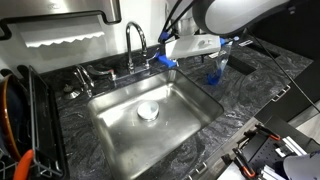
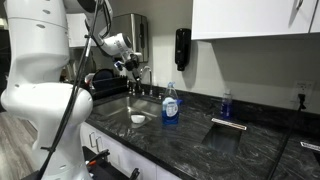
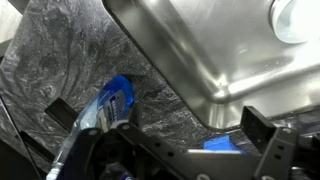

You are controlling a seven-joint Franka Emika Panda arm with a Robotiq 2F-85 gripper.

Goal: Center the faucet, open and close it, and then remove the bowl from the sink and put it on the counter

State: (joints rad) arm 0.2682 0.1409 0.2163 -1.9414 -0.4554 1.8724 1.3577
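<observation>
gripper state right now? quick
Gripper: open, jaws wide apart, holding nothing.

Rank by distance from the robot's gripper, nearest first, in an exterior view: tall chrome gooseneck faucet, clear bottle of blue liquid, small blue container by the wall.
1. Tall chrome gooseneck faucet, right beside the gripper.
2. Clear bottle of blue liquid, beside the sink.
3. Small blue container, far along the counter.
</observation>
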